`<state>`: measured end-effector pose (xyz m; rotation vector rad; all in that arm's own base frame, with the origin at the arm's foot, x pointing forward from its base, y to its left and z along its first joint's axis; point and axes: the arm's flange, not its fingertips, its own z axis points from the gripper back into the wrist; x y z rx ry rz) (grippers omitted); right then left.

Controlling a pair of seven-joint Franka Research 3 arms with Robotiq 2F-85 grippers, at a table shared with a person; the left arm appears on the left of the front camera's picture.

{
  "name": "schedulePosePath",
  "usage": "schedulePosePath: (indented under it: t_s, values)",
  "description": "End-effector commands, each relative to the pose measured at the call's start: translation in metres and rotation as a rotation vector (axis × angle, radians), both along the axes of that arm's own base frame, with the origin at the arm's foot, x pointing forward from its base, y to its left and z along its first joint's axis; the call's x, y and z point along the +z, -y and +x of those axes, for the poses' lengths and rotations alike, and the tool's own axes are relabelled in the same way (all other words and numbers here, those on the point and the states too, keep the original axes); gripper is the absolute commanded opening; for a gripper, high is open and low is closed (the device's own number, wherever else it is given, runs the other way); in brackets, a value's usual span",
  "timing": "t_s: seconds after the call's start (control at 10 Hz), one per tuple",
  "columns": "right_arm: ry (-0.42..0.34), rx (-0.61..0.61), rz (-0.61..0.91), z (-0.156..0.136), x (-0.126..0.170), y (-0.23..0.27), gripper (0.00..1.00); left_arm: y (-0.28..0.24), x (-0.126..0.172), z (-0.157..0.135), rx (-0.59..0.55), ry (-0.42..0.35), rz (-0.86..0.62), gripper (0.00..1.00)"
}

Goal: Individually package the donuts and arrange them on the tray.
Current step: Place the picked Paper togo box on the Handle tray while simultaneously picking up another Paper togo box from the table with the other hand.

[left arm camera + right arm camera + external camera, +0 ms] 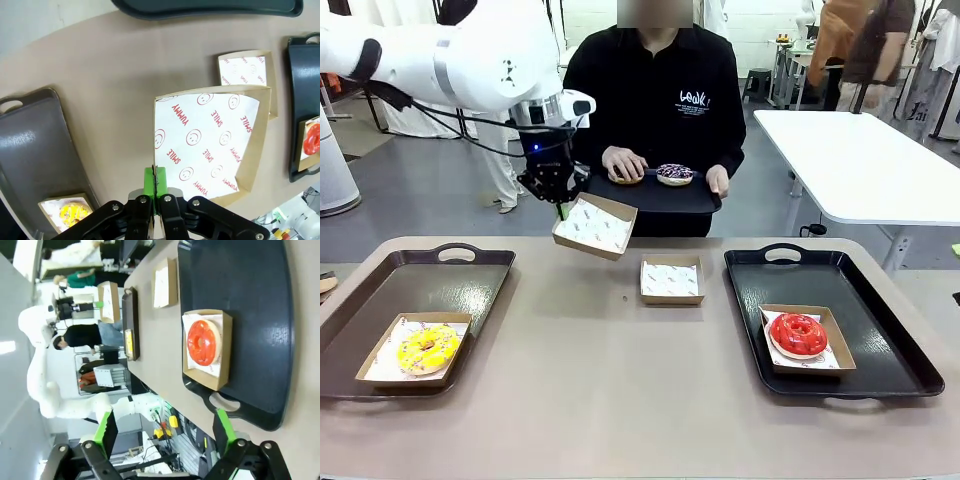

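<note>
Over the far bench (pixel 610 400) edge, the left end effector (pixel 561 207) pinches an empty box (pixel 592 228), seemingly to receive the donut under the person's hand.

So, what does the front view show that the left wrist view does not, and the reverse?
Front view extra: the person, and the sprinkled donut on their tray. Left wrist view extra: readable YUMMY and SMILE print on the held box. Both: the left gripper shut on that box's rim, the empty box, the yellow donut, the red donut.
</note>
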<state>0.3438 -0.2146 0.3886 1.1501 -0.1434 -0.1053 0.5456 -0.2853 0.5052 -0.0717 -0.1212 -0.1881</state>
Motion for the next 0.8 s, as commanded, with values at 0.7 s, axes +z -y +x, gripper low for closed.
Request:
schedulePosePath:
  t_s: [0.7]
  values:
    - [0.152, 0.054, 0.019, -0.002, -0.038, 0.022, 1.00, 0.014, 0.007, 0.034, 0.132, -0.017, 0.060, 0.00]
